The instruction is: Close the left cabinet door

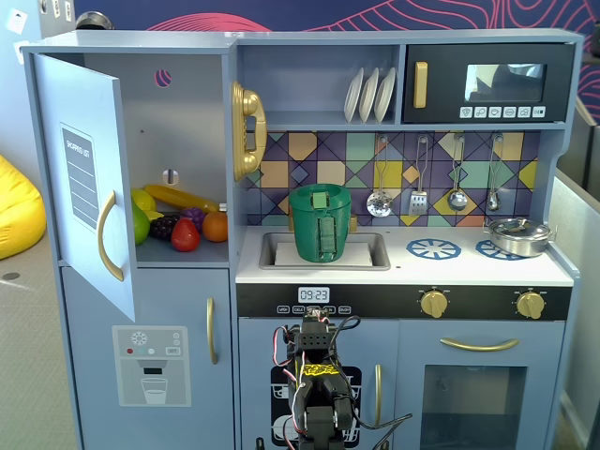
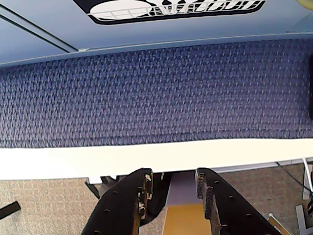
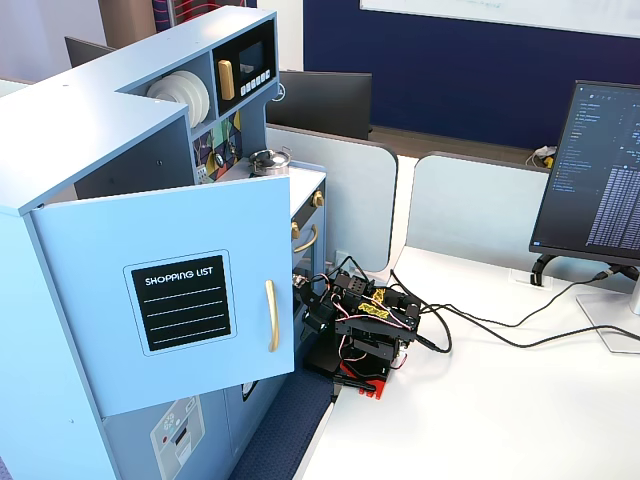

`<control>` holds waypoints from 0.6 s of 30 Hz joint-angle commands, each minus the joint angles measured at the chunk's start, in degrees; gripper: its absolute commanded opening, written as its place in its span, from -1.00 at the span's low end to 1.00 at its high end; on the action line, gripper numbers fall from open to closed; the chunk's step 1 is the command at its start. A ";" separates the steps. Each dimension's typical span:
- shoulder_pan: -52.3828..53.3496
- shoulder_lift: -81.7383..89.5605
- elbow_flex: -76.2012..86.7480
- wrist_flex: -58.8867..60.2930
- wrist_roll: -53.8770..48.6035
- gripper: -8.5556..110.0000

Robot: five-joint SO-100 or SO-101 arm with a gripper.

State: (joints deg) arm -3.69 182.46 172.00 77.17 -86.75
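Observation:
The left cabinet door [image 1: 89, 178] is a light-blue panel with a curved gold handle [image 1: 108, 236], and it stands swung wide open at the upper left of the toy kitchen. In the other fixed view its face [image 3: 120, 250] shows the black SHOPPING LIST panel [image 3: 180, 302] and the handle [image 3: 270, 315]. My arm [image 1: 319, 375] sits folded low in front of the kitchen, well right of and below the door; it also shows on the white table [image 3: 362, 325]. In the wrist view my gripper [image 2: 173, 172] points down at blue carpet, jaws apart and empty. The door is out of that view.
Toy fruit [image 1: 178, 225] lies inside the open compartment. Below it is a blue door with an ice-dispenser graphic [image 1: 150, 366]. A green pot [image 1: 321, 223] sits in the sink. The dishwasher-picture door [image 2: 171, 7] is right ahead. A monitor [image 3: 600, 170] and cables [image 3: 480, 325] are on the white table [image 3: 480, 410].

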 commanded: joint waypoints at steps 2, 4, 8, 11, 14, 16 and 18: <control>0.79 -0.35 -0.26 10.63 0.35 -0.73; 0.79 -0.35 -0.26 10.63 0.18 -0.74; 0.09 -0.35 -0.26 10.63 0.35 -0.86; -3.25 -0.44 -0.26 10.46 1.49 -0.86; -15.73 -0.79 -0.79 4.92 6.06 -0.86; -29.36 -3.16 -2.55 -4.39 10.28 -0.86; -42.98 -8.53 -3.87 -20.39 9.32 -0.86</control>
State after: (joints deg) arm -23.73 180.53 172.00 73.56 -80.07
